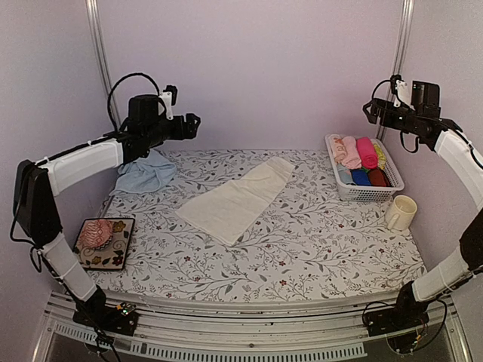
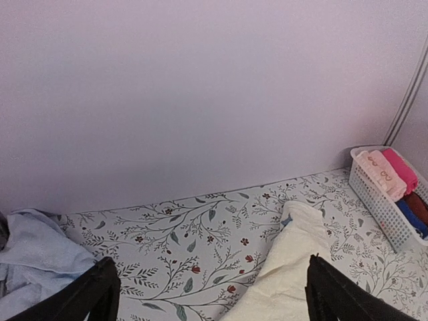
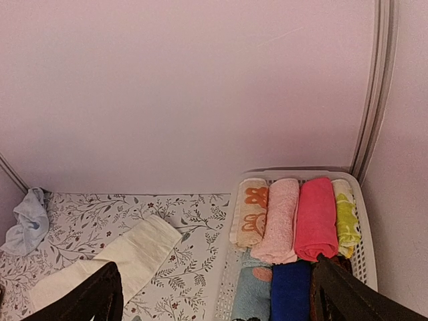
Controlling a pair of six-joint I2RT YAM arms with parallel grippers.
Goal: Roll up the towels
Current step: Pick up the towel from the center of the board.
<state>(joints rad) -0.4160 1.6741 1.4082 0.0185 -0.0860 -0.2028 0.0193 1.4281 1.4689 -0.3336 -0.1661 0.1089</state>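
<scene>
Looking over the floral table cover (image 1: 302, 249): finding the middle right and the whole near strip lying open for moving, with plain walls closing in at the back and on both sides. Noting a white slotted plastic basket (image 1: 370, 194) crowding the far-right edge, packed with rolled cloths (image 3: 314, 217), and a cream mug (image 1: 401, 213) standing just in front of it. Noting a small square flowered tray (image 1: 121, 255) at the near-left edge, bearing a pink knitted lump (image 1: 94, 234).

Finding the cream towel (image 1: 238, 197) lying flat and unrolled near the centre, a long soft rectangle. Tracing its long axis diagonally from near-left to far-right, with the far short end pointing toward the basket and stopping well short of it. Finding the light blue towel (image 1: 147, 175) bunched in the back-left corner, crumpled into a soft folded heap with no clear axis, apart from the cream one.

Holding the left gripper (image 1: 194, 124) high over the blue heap, black fingers spread wide and pinching nothing. Holding the right gripper (image 1: 370, 110) high near the basket's far end, jaws parted just as wide, also gripping nothing.
</scene>
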